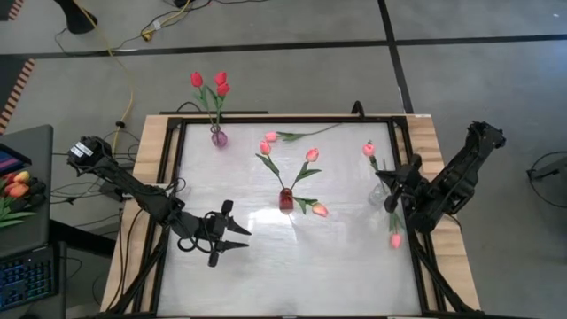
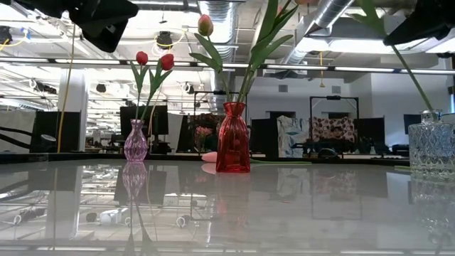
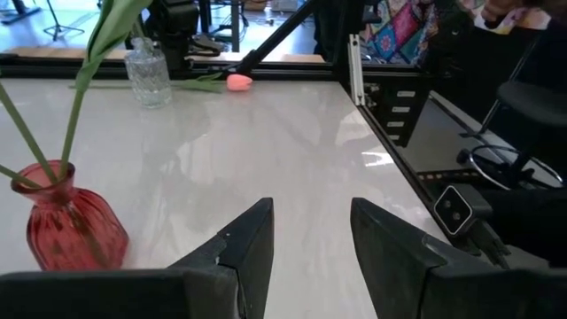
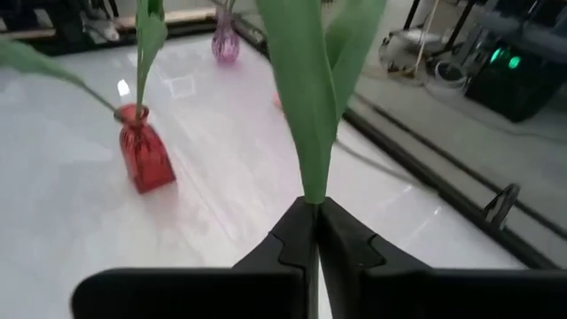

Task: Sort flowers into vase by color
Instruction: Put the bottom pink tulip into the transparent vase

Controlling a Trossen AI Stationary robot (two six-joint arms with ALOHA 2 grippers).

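The flowers fall into several groups around the red vase (image 1: 285, 199), which stands mid-worktop (image 1: 292, 266). One pink tulip (image 1: 395, 239) is in the right pincer (image 1: 396, 190), well to the right of the red vase: its long axis runs along the worktop's right edge, head toward the far side, stem passing up through the pincer beside a clear glass vase (image 2: 431, 149). In the right wrist view the stem and leaf (image 4: 306, 106) rise straight out from between the pincer's fingers (image 4: 345, 239), which are nearly closed on it. Pink tulips (image 1: 312, 155) stand in the red vase, stems fanning outward. Red tulips (image 1: 220, 80) stand upright in a purple vase (image 1: 218, 136), far-left of the red vase. Another pink flower (image 1: 271, 136) lies flat beyond the red vase, stem pointing right. The left pincer (image 1: 232, 236) hovers near-left of the red vase, fingers parted, holding nothing. No writing is readable.
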